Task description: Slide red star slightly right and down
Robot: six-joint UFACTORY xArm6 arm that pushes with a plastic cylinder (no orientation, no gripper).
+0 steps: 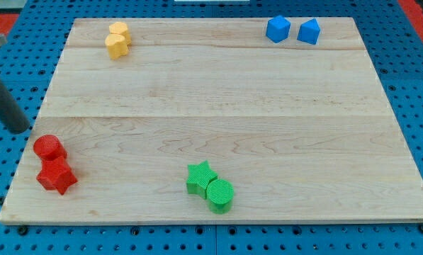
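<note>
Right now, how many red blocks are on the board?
2, touching, near the view's bottom left: a red cylinder, and a red star just below it. None seems hidden.

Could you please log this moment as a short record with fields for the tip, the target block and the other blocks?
tip: my tip at the board's left edge, above and left of the red blocks
target: red star, bottom left, touching the red cylinder above it
green pair: green star, green cylinder
top: two yellow blocks; two blue blocks

One high, angled view over the whole board (218, 127)
</note>
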